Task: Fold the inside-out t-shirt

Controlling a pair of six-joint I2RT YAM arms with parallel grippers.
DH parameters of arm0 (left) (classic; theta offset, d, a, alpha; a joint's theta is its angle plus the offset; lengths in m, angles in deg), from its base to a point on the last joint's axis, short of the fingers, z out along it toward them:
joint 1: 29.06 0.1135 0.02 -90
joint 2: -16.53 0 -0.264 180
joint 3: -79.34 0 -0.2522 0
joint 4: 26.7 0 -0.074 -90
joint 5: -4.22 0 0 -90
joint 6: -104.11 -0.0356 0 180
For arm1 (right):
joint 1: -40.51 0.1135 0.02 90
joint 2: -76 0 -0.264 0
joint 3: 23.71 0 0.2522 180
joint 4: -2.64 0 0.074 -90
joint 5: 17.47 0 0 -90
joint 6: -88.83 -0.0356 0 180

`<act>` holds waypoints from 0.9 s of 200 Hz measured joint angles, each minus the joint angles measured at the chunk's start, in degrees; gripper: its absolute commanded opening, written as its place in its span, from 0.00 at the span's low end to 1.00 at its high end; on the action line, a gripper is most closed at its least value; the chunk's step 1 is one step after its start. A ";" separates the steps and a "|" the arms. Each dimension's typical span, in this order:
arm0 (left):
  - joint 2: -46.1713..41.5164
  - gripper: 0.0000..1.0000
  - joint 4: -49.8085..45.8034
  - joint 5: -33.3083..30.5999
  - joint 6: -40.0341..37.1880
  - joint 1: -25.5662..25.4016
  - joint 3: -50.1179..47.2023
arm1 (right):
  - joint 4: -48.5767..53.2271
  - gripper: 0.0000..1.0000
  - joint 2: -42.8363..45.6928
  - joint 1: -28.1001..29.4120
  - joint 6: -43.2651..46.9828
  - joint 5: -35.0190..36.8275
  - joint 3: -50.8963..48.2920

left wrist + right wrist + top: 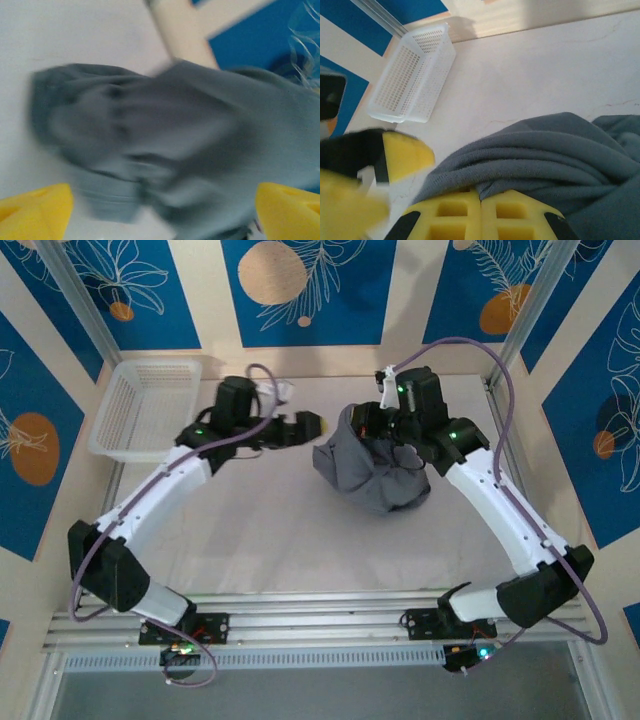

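Two arms meet over the far half of the counter [280,530] in my overhead feed. The right tool [380,428] is pinching the grey t-shirt [375,475]. From its wrist camera I see its yellow fingers [455,217] pressed together side by side, with a ridge of the cloth drawn in at their tips. The t-shirt sits bunched in a rumpled mound under that tool, right of the counter's middle and closer to the far edge than to the near one.

My left tool [308,426] is just left of the mound, pointing toward it and level with its upper part. Its wrist camera is blurred. It shows the two yellow tips spread wide at the bottom corners of the picture, with the grey cloth ahead of them and its lower edge reaching down between them. Whether either tip touches the cloth I cannot tell. In the right wrist view both fingers of the left tool appear, out of focus, just beside the t-shirt's left flank.

A white mesh basket [120,430] stands at the far left corner of the counter, well apart from the t-shirt. Blue panels with pale leaf outlines and orange discs line the walls beyond the counter's far and side edges.
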 measured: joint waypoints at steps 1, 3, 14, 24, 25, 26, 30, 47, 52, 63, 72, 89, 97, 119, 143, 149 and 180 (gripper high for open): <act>0.17 0.99 0.02 0.02 -0.04 -0.31 0.04 | 0.00 0.00 -0.13 0.00 -0.04 -0.02 0.00; 0.57 0.99 0.07 0.04 -0.09 -1.14 0.15 | 0.00 0.00 -0.26 0.02 -0.13 -0.13 0.00; 2.82 0.88 0.24 -0.07 0.22 -4.07 0.26 | 0.15 0.00 -1.01 0.24 -0.59 -0.59 0.22; 5.38 0.58 0.09 -0.55 0.33 -5.25 0.20 | 0.44 0.00 -1.46 0.44 -1.01 -0.96 0.72; 5.75 0.54 0.09 -0.68 0.09 -5.33 0.20 | 0.46 0.00 -1.53 0.46 -1.07 -1.03 0.81; 5.95 0.50 0.09 -0.74 0.07 -5.35 0.20 | 0.44 0.00 -1.57 0.46 -1.07 -1.09 0.85; 7.04 0.32 0.02 -1.33 0.57 -5.38 0.09 | 0.46 0.00 -1.66 0.48 -1.29 -1.20 1.05; 11.26 0.00 -1.14 -4.90 0.17 -4.37 -1.07 | 1.14 0.00 -1.70 0.17 -2.27 -1.46 2.25; 12.13 0.00 -1.79 -6.01 0.13 -3.72 -1.73 | 1.70 0.00 -1.66 -0.20 -2.54 -1.49 2.73; 12.87 0.00 -2.75 -7.78 -0.15 -1.53 -3.69 | 2.56 0.00 -1.40 -1.53 -3.02 -1.44 3.30; 12.74 0.00 -2.93 -8.39 -0.72 0.79 -5.46 | 4.04 0.00 -1.07 -2.86 -3.21 -1.46 3.26; 10.88 0.15 -1.11 -7.87 -1.20 6.10 -8.59 | 6.27 0.00 -0.35 -5.20 -3.87 -2.54 1.64; 9.49 0.27 -0.37 -7.37 -1.77 8.46 -10.14 | 6.60 0.00 -0.11 -5.86 -4.02 -3.45 0.57; 6.69 0.44 -2.36 -9.81 -2.69 15.08 -15.06 | 5.33 0.00 2.01 -8.15 -4.59 -4.74 -1.92; 6.25 0.67 -5.03 -10.19 -3.91 18.93 -18.56 | 1.57 0.00 5.07 -9.33 -5.16 -8.61 -3.65; 5.75 0.70 -4.92 -9.20 -3.96 18.78 -19.06 | 0.37 0.00 5.40 -9.27 -5.18 -10.19 -4.02; 1.29 0.88 -5.70 -5.70 -5.60 13.35 -16.15 | -4.48 0.00 4.83 -9.05 -4.57 -19.56 -7.10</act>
